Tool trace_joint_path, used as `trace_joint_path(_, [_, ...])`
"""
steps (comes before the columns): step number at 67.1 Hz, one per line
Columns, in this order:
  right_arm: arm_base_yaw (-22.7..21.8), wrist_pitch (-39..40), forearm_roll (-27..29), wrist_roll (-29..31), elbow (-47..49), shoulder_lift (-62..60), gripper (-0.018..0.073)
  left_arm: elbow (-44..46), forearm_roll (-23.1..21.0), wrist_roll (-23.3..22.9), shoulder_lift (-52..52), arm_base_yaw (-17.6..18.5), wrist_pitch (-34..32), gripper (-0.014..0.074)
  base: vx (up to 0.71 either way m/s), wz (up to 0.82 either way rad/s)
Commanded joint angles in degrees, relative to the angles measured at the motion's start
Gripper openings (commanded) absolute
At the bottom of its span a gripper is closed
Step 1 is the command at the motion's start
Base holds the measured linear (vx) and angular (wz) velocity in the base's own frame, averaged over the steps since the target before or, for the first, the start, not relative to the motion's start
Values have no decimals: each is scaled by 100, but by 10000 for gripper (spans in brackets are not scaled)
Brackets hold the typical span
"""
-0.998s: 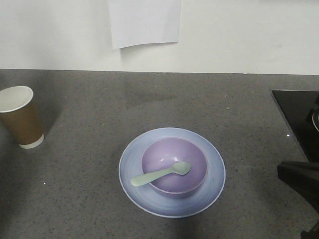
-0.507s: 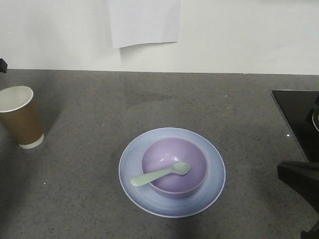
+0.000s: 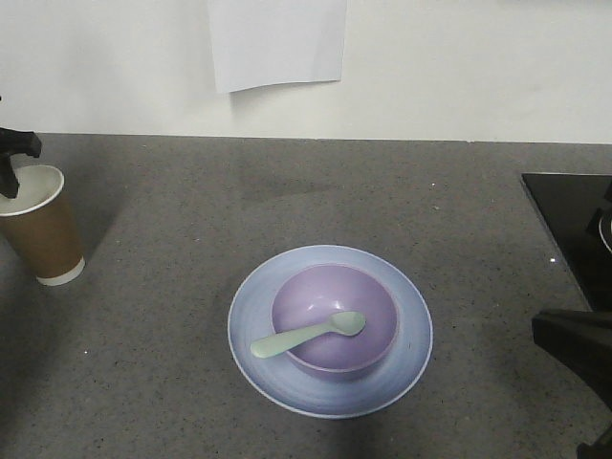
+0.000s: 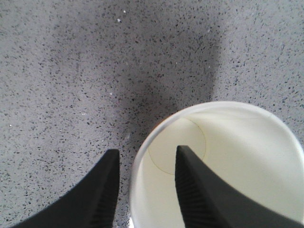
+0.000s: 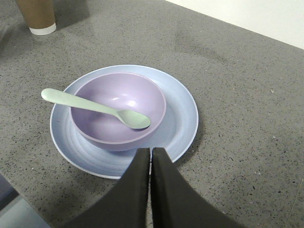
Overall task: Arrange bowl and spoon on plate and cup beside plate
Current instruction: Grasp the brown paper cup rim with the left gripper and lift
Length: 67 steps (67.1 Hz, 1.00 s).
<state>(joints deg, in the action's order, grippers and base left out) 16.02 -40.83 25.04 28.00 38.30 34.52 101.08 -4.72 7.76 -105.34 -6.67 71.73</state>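
Left wrist view: left gripper is hanging over the cup, fingers parted and straddling its white rim, one finger inside, one outside. Cup is standing upright on the grey counter at far left, well apart from the plate. Right gripper is held tilted high above the counter, to the right of the plate, fingers pressed together, gripping nothing. Bowl is sitting on the plate. Spoon is lying head inside the bowl, handle reaching out over the rim toward front-left.
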Motion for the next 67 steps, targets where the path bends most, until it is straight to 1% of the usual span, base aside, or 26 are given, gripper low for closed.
trace_joint_path(1, [-14, 353, 92, 39, 153, 6, -4, 143, -45, 5, 274, 23, -28, 282, 0, 0])
trace_joint_path(7, [-14, 353, 92, 39, 153, 6, -4, 143, -45, 5, 274, 23, -13, 257, 0, 0])
trace_joint_path(14, [-14, 353, 92, 39, 153, 6, -4, 143, -39, 10, 274, 23, -13, 194, 0, 0])
trace_joint_path(23, [-14, 353, 92, 39, 153, 6, -4, 143, -35, 23, 274, 23, -13, 71, 0, 0])
trace_joint_path(29, [-14, 353, 92, 39, 153, 6, -4, 143, -29, 160, 274, 23, -13, -9, 0, 0])
trace_joint_path(44, [-14, 353, 92, 39, 153, 6, -4, 154, -113, 230, 309, 23, -13, -8, 0, 0])
trace_joint_path(54, [-14, 353, 92, 39, 153, 6, -4, 156, -468, 441, 524, 23, -13, -8, 0, 0])
trace_joint_path(60, [-14, 353, 92, 39, 153, 6, -4, 156, -649, 458, 724, 23, -13, -8, 0, 0])
trace_joint_path(67, [-14, 353, 92, 39, 153, 6, -4, 156, -966, 517, 1034, 23, -13, -8, 0, 0])
